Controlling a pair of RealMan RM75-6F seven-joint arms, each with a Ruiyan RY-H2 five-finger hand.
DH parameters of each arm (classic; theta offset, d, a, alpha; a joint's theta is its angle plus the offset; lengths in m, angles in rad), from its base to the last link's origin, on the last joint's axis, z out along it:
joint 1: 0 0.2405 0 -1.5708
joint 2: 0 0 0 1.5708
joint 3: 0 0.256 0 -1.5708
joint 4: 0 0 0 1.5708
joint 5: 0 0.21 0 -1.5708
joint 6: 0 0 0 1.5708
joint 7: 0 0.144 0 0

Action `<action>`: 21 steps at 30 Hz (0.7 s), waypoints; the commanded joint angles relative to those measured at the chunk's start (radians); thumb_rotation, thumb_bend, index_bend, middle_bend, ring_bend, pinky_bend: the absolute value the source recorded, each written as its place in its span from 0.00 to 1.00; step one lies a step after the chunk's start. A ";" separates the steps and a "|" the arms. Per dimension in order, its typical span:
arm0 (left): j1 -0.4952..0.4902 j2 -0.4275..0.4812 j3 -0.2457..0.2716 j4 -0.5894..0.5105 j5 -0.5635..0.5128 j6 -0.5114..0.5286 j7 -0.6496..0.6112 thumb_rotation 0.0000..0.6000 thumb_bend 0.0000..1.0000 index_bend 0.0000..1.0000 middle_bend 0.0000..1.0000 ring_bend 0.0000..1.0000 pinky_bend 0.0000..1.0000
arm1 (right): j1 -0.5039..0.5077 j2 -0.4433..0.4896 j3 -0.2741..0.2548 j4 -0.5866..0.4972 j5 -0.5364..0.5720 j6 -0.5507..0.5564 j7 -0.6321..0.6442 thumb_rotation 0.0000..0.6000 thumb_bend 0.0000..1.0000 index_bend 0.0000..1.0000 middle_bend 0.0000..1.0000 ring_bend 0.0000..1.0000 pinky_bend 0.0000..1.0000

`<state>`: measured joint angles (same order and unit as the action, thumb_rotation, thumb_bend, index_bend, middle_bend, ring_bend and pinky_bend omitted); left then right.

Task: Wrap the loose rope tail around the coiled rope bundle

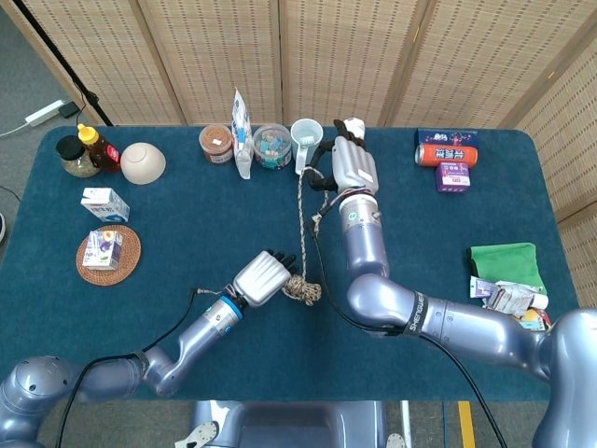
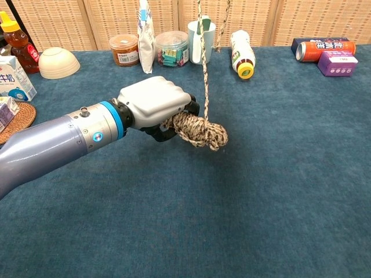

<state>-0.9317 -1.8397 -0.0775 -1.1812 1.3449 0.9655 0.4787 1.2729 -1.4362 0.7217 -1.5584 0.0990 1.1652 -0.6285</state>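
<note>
Coiled rope bundle (image 2: 200, 130) sits gripped in the left robot hand (image 2: 153, 106) above the tabletop (image 2: 272, 191). Its loose rope tail (image 1: 301, 217) runs taut up to the right robot hand (image 1: 353, 166), which pinches it higher and farther back.

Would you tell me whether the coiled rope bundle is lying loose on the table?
No, the left hand grips the coiled rope bundle at one end.

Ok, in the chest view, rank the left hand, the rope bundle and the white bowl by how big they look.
1. left hand, though it is also nearest the camera
2. rope bundle
3. white bowl

The bundle and the bowl look close in size, and the bowl sits farther back, so that order is unsure.
</note>
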 commanded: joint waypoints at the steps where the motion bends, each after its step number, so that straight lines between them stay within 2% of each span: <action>1: 0.000 0.005 0.004 0.003 0.012 -0.010 -0.021 1.00 0.50 0.47 0.32 0.39 0.55 | 0.013 -0.007 0.016 0.033 0.025 -0.012 0.001 1.00 0.54 0.64 0.00 0.00 0.00; 6: -0.004 0.030 0.029 0.005 0.073 -0.023 -0.118 1.00 0.51 0.47 0.33 0.39 0.55 | 0.027 -0.031 -0.003 0.124 0.030 -0.025 -0.014 1.00 0.54 0.65 0.00 0.00 0.00; 12: 0.004 0.057 0.051 0.028 0.170 0.031 -0.271 1.00 0.51 0.48 0.33 0.39 0.55 | -0.005 -0.069 -0.041 0.226 0.021 -0.082 0.002 1.00 0.54 0.65 0.00 0.00 0.00; 21: 0.014 0.108 0.034 -0.009 0.225 0.096 -0.440 1.00 0.51 0.48 0.33 0.39 0.55 | -0.080 -0.107 -0.109 0.286 -0.019 -0.156 0.033 1.00 0.54 0.65 0.00 0.00 0.00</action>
<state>-0.9203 -1.7442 -0.0363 -1.1766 1.5623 1.0505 0.0593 1.2009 -1.5377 0.6208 -1.2776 0.0855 1.0164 -0.5997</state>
